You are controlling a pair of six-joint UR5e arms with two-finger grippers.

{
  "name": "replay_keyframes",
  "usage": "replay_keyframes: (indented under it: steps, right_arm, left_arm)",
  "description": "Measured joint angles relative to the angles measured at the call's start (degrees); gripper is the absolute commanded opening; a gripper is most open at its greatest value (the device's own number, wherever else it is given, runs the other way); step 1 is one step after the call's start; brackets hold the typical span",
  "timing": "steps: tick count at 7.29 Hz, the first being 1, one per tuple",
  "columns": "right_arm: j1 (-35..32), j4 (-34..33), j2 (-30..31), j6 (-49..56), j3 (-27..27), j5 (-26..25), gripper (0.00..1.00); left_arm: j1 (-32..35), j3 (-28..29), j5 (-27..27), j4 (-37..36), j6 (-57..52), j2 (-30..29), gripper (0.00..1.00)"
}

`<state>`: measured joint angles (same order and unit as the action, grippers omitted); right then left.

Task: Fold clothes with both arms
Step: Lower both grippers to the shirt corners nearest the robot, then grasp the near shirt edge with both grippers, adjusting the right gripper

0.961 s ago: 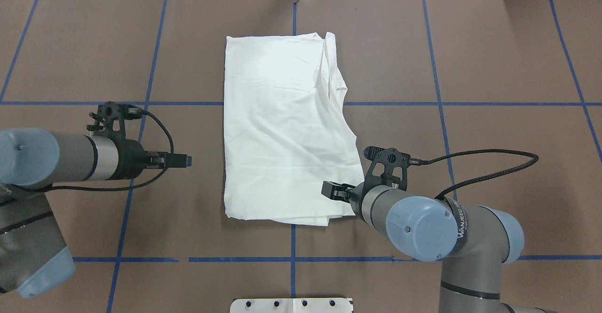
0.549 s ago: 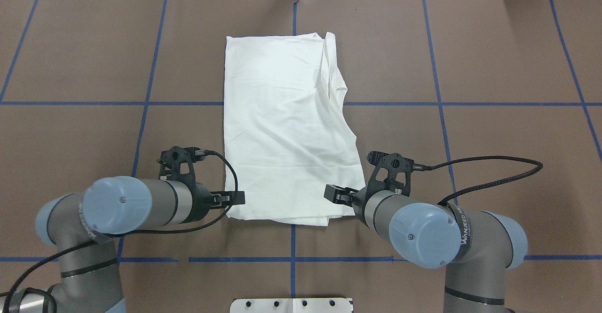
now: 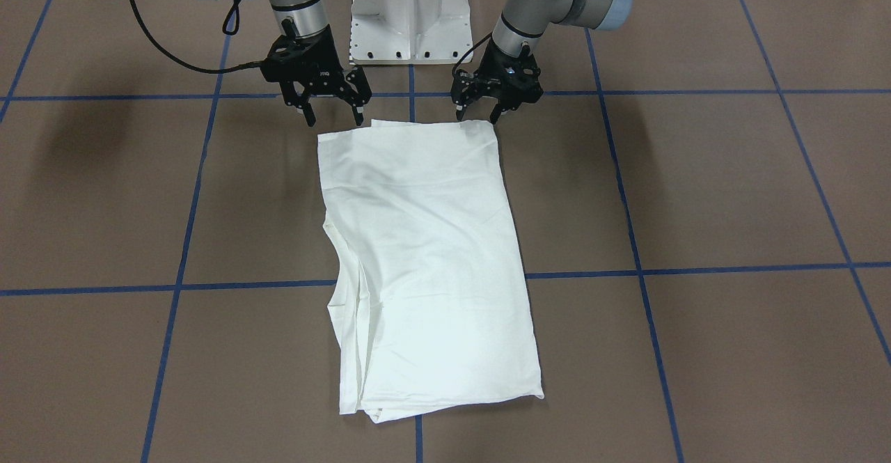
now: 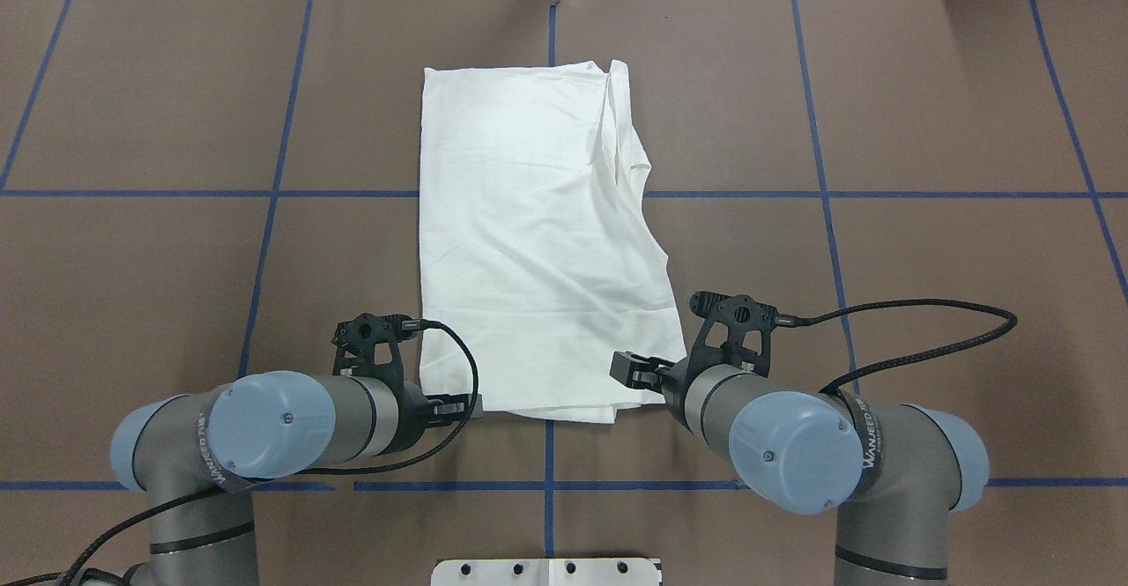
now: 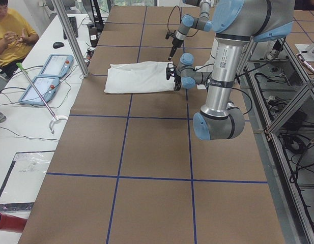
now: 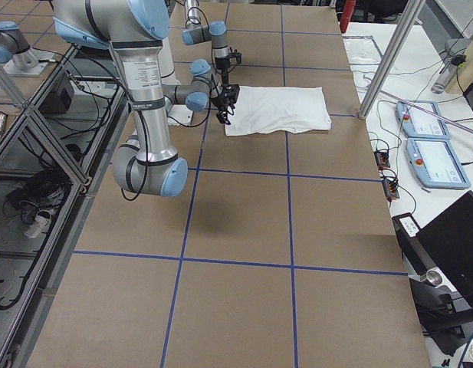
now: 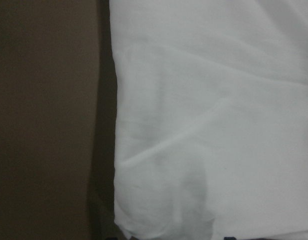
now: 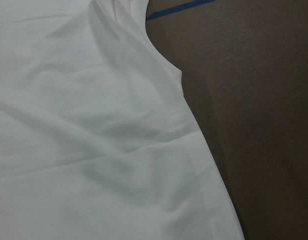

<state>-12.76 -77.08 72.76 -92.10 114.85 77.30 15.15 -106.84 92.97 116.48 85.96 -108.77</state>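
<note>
The white T-shirt point(image 4: 529, 233) lies folded into a long rectangle on the brown table; no printed text or label shows. It also shows in the front view point(image 3: 424, 254), the left wrist view point(image 7: 208, 125) and the right wrist view point(image 8: 94, 125). My left gripper point(image 3: 477, 116) is open, fingers pointing down just at the shirt's near-left corner; in the overhead view point(image 4: 471, 407) it sits at that corner. My right gripper point(image 3: 334, 120) is open above the near-right corner, over the shirt's edge in the overhead view point(image 4: 624, 367). Neither holds cloth.
Blue tape lines point(image 4: 820, 194) grid the brown table top. The white pedestal base point(image 3: 411, 10) stands just behind the grippers. In the left side view two tablets lie past the table's edge.
My left arm has swung in from the shirt's left side to its near-left corner. My right gripper has stayed over the near-right corner. The shirt has not moved.
</note>
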Motion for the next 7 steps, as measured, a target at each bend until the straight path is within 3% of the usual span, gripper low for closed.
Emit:
replay_keyframes:
  steps: [5,7]
  right_arm:
    - [0.8,-0.1,0.0,-0.3,-0.2,-0.3,1.0]
    - [1.0,-0.2,0.0,-1.0,-0.3,-0.3,1.0]
  left_arm:
    - [3.3,1.0,0.3,-0.1,-2.1,-0.4,0.73]
    - [2.7,1.4,0.4,0.0,-2.3,-0.7,0.47]
